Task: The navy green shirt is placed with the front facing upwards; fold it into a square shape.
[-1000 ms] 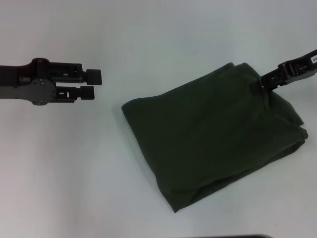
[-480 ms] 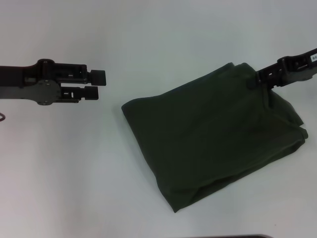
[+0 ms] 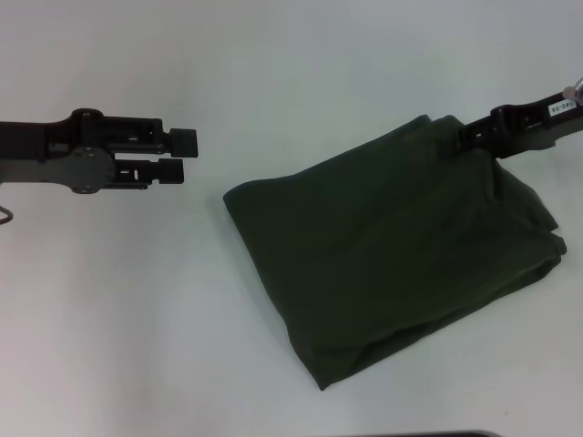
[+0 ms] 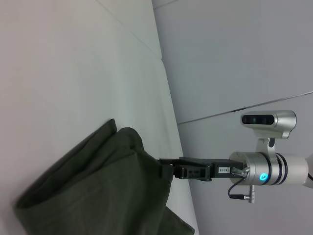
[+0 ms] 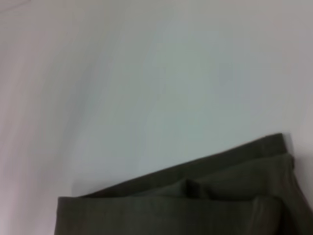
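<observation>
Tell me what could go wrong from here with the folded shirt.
1. The right gripper sits at the far corner of the navy green shirt; if it snags cloth when pulling away, the layers could lift.
2. The stacked edges look loose and uneven, so the square may slump open.

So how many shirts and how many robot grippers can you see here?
Shirts: 1, the folded navy green shirt
Grippers: 2, the left gripper over bare table, and the right gripper at the shirt's far edge
Total: 3
</observation>
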